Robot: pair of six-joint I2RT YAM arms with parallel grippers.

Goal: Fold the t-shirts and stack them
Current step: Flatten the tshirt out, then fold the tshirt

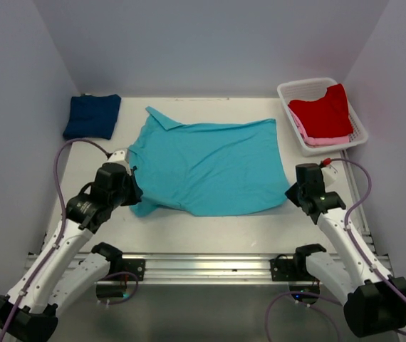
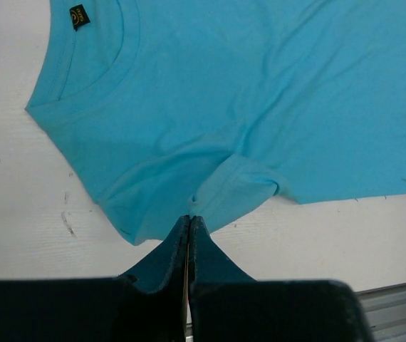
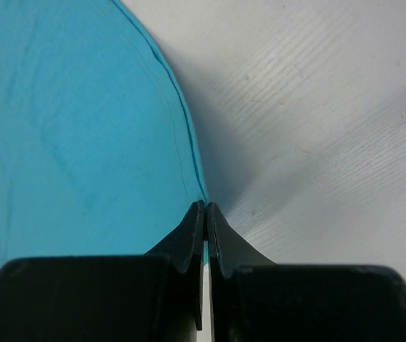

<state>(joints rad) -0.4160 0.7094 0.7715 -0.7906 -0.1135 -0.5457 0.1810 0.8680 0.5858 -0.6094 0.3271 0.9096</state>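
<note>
- We see the turquoise t-shirt (image 1: 210, 167) spread flat across the middle of the table (image 1: 210, 231). Its collar points left and its hem points right.
- Our left hand (image 2: 190, 221) is at the near sleeve. Its fingers are pressed together and pinch the sleeve's edge, where the cloth puckers toward the tips.
- Our right hand (image 3: 206, 208) is clamped on the near right corner of the same shirt. A sliver of turquoise shows between its fingers.
- The navy t-shirt (image 1: 92, 116) lies folded at the far left corner of the table, apart from the turquoise one.
- The white basket (image 1: 306, 83) stands at the far right corner of the table. In it the red t-shirt (image 1: 322, 110) lies folded on top of the pink t-shirt (image 1: 315, 140), whose edge shows along the near side.
</note>
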